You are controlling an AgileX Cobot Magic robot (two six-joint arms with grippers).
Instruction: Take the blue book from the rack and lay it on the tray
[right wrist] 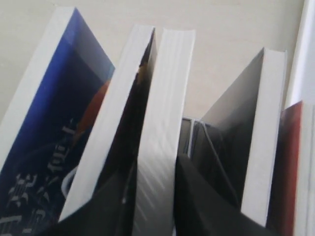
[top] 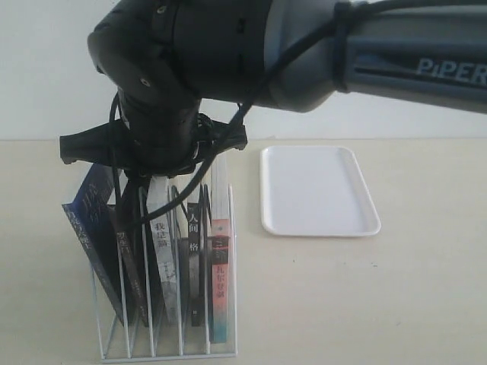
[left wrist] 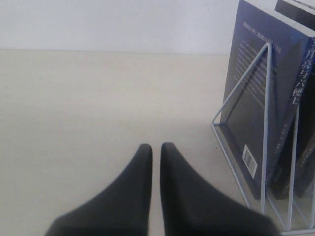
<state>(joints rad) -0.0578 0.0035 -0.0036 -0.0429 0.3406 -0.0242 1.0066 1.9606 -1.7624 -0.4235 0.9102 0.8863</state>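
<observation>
The blue book (top: 86,219) leans outward in the end slot of the white wire rack (top: 169,346); its orange moon cover (right wrist: 47,142) shows in the right wrist view, its greyish back (left wrist: 251,98) in the left wrist view. My right gripper (right wrist: 156,164) reaches down into the rack. Its fingers press both sides of a white-spined book (right wrist: 165,98) two slots from the blue one, not touching the blue book. My left gripper (left wrist: 156,145) is shut and empty, low over the table beside the rack. The white tray (top: 318,190) lies empty, right of the rack.
The right arm (top: 304,46) crosses over the rack from the right and hides the book tops. More books stand in the rack: a dark one (top: 131,262), a black-spined one (top: 195,258) and a pink-red-spined one (top: 219,266).
</observation>
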